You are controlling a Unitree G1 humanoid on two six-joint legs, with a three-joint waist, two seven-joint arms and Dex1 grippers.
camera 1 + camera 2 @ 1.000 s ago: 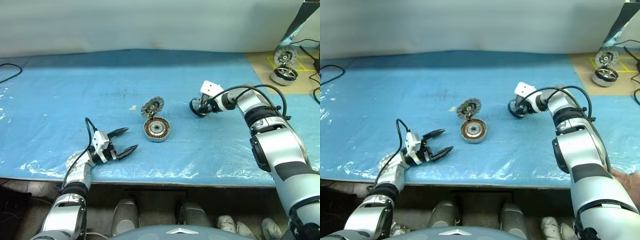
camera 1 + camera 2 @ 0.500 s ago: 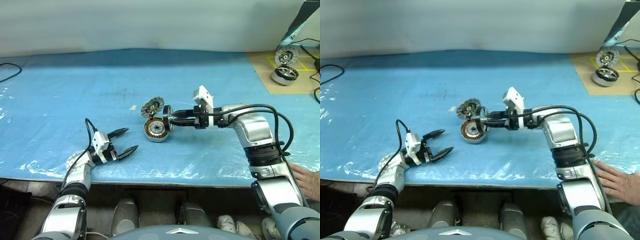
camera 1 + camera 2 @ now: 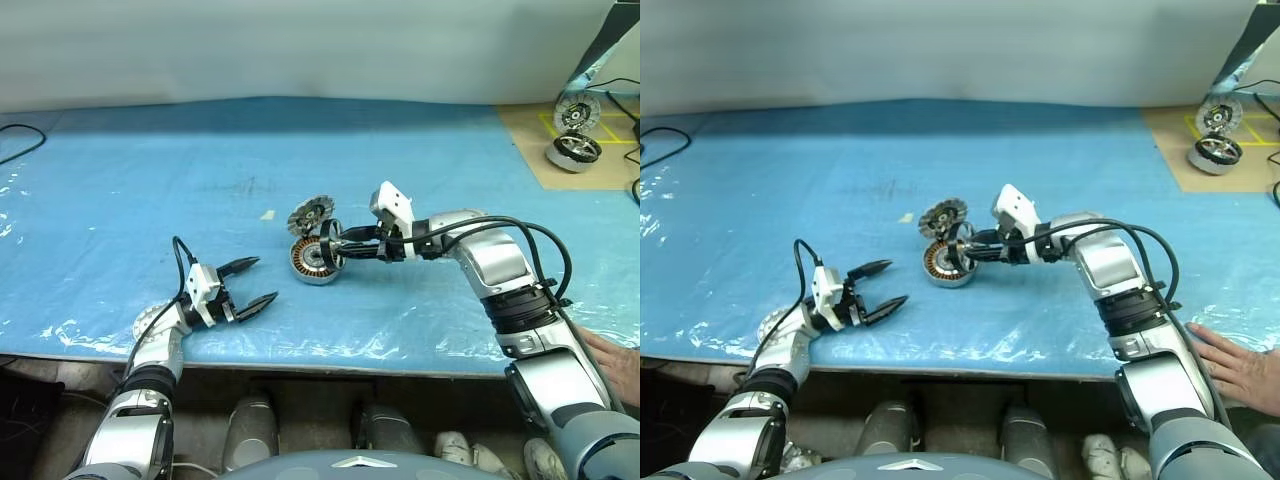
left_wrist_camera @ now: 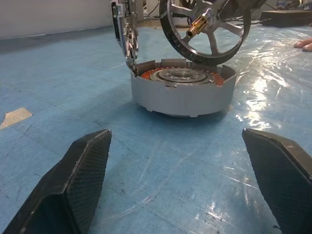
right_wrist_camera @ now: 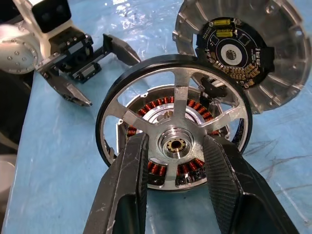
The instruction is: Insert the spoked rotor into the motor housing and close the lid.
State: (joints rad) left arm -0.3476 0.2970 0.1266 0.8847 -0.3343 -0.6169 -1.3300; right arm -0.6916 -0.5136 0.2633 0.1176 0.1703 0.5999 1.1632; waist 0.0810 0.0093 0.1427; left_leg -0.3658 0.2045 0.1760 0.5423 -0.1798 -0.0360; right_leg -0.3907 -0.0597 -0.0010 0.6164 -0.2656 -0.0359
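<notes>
right gripper (image 5: 173,161) clamps spoked rotor (image 5: 175,122) at hub, just above motor housing (image 3: 314,259) mid-table | lid (image 3: 308,213) up | left gripper (image 3: 252,283) wide open, empty | rotor looks rigid, metal, slippery: hold hub/spokes

Bright, even light; glare on plastic sheet (image 3: 480,320)

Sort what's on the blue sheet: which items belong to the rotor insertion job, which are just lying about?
Job:
dark-rimmed silver spoked rotor, held in right tool
round silver motor housing with copper windings
finned silver hinged lid, standing open

Lying about:
silver-and-black motor on tan board
upright disc
small pale scrap
</notes>
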